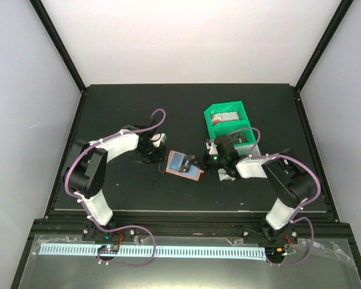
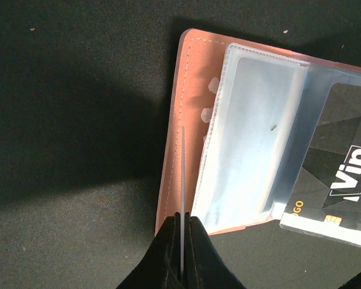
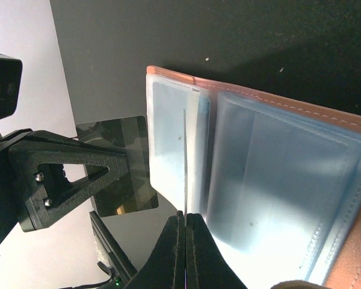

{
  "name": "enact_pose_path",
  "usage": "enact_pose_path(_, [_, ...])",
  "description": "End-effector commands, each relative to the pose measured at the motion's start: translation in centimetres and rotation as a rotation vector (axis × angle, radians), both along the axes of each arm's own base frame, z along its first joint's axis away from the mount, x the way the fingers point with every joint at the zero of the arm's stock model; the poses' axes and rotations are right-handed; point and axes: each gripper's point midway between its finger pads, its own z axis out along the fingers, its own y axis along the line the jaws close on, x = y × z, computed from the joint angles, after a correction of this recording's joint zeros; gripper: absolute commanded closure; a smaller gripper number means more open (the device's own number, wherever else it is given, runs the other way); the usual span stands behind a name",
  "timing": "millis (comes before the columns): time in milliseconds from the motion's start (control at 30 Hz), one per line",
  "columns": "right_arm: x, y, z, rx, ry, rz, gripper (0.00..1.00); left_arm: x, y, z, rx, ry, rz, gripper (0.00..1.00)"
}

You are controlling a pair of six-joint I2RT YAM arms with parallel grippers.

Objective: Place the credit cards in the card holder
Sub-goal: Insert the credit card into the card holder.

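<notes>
The salmon card holder lies open between my grippers, its clear sleeves facing up; it also shows in the left wrist view and in the right wrist view. A dark card marked "Vip" is held on edge above the clear sleeves and sticks out past the holder's edge; the right wrist view shows it too. My left gripper is shut on a thin pale sheet seen edge-on over the salmon cover. My right gripper is shut on the "Vip" card, seen edge-on over the sleeves.
A green tray stands behind the right gripper and holds a red-and-white card. The left gripper's black finger frame fills the left of the right wrist view. White walls enclose the black table on three sides.
</notes>
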Motion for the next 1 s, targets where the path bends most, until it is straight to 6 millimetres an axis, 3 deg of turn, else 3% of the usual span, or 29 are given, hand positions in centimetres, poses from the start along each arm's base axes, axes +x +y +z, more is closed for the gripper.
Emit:
enact_pose_path(0, [0.4,0.5,0.1,0.016,-0.017,-0.001,0.99,-0.2,0.0,0.1,0.011,0.001,-0.017,0.98])
enact_pose_path(600, [0.8,0.4,-3.6,-0.052,0.063,-0.022,0.99,-0.1,0.0,-0.2,0.018,0.006,-0.022,0.98])
enact_pose_path(967, [0.5,0.7,-4.4,-0.065,0.100,0.004,0.99,0.1,-0.3,-0.1,0.005,0.007,-0.025,0.99])
